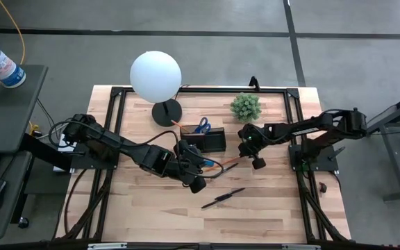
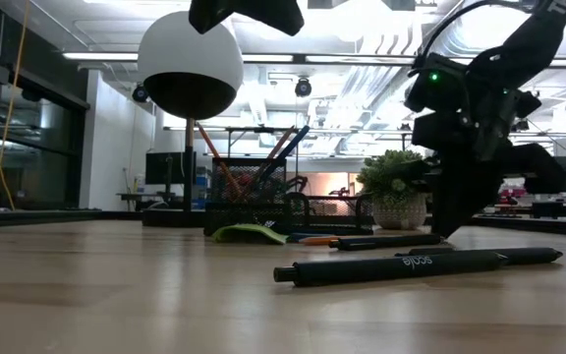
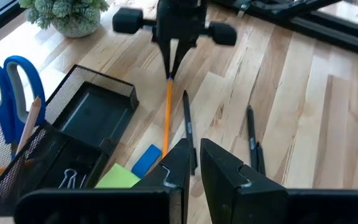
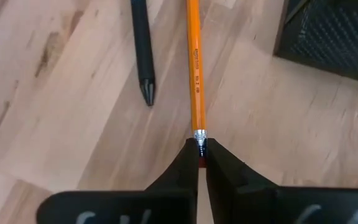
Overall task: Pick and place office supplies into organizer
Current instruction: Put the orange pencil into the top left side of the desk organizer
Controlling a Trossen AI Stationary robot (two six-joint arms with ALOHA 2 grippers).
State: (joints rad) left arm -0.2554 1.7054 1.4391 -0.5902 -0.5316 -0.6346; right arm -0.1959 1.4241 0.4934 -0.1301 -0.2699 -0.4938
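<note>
My right gripper [image 4: 199, 152] is down at the table, shut on an orange pencil [image 4: 195, 62] that runs toward the black mesh organizer [image 1: 210, 140]. In the left wrist view the right gripper [image 3: 171, 65] shows beyond the pencil [image 3: 166, 115]. My left gripper [image 3: 197, 155] hovers shut above the table near the organizer [image 3: 98, 118], holding nothing. Blue-handled scissors [image 3: 11, 87] and a pencil [image 3: 33, 121] stand in the organizer, and clips [image 3: 72, 180] lie in it. A green sticky-note pad [image 3: 118, 177] and a blue block [image 3: 145, 160] lie beside it. My right gripper pinches the pencil's eraser end [image 4: 199, 142], just behind the metal ferrule, between its two fingertips. The fingers slant down from the table's right side and lie along the pencil. The pencil's other end [image 3: 165, 149] lies near the blue block; whether the held end is off the table I cannot tell.
Dark pens lie loose on the wood: one [image 4: 143, 50] next to the pencil, two overlapping nearer the front edge, one printed with white letters [image 2: 391, 265]. A white globe lamp [image 1: 155, 75] and a small potted plant [image 1: 246, 106] stand at the back.
</note>
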